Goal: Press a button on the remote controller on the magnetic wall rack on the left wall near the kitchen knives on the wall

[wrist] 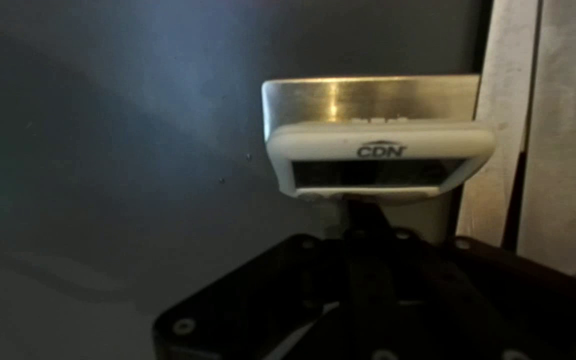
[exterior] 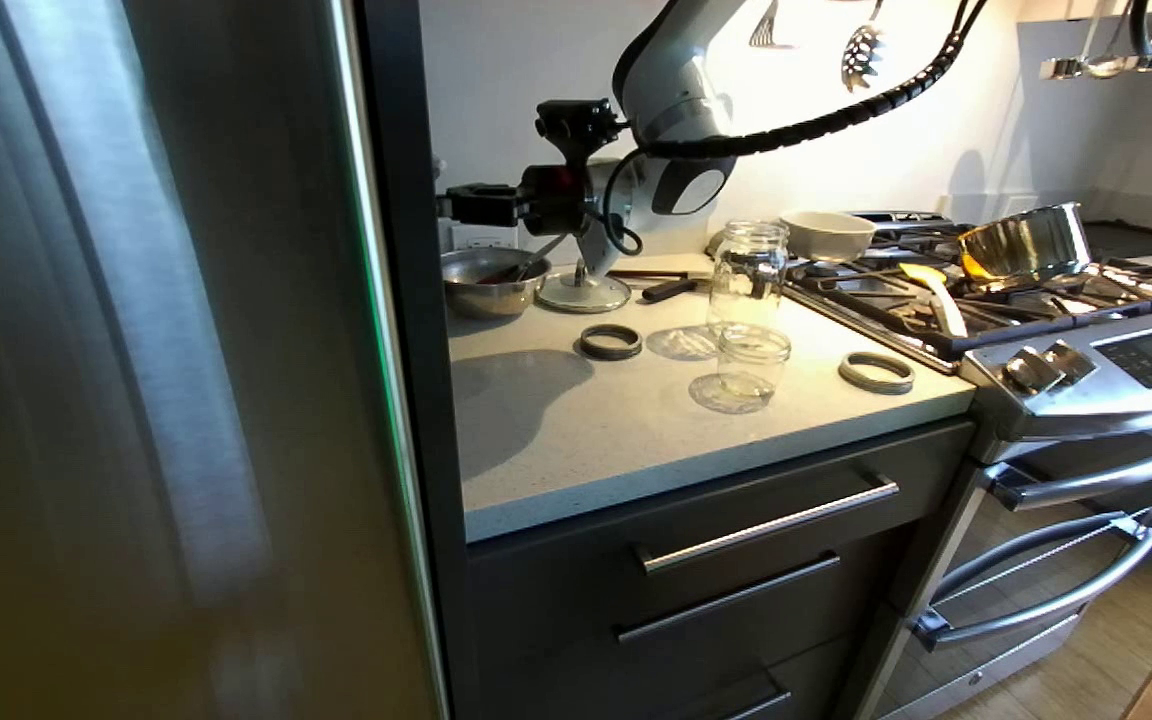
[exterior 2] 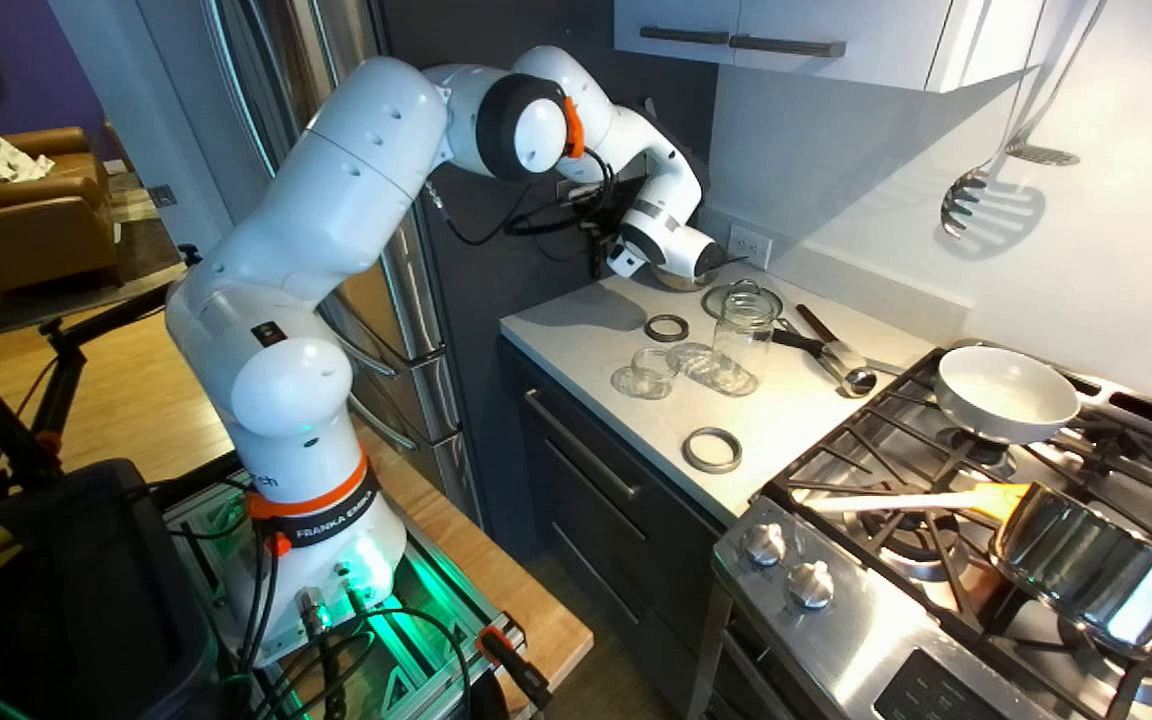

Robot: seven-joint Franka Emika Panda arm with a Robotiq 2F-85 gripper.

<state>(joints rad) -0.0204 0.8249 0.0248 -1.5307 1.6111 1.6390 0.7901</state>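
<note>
In the wrist view, black two-fingered gripper closed up tight, its tip at the lower edge of a white rounded plastic device marked CDN; cannot tell whether touching. Behind that device, a shiny rectangular metal strip on a smooth dark grey panel. Close on the right, two flat grey metal blades, in the way on that side; on the left, a broad stretch of open panel.

In an exterior view, gripper level and pointing at the panel, right by its tall black front edge; brushed-steel refrigerator filling the left foreground. Below the gripper, a round silver metal bowl and, just beside, a clear glass lid with a steel rim. Farther out on the pale stone countertop, two dark grey metal rings, a tall clear glass jar and a short clear glass jar; open room toward the front left corner.

In an exterior view, white jointed robot arm arching toward the panel, gripper hard to make out behind it. White cabinets overhead; on the black-grated gas stove, well apart, a white round bowl and a tilted shiny steel pot.
</note>
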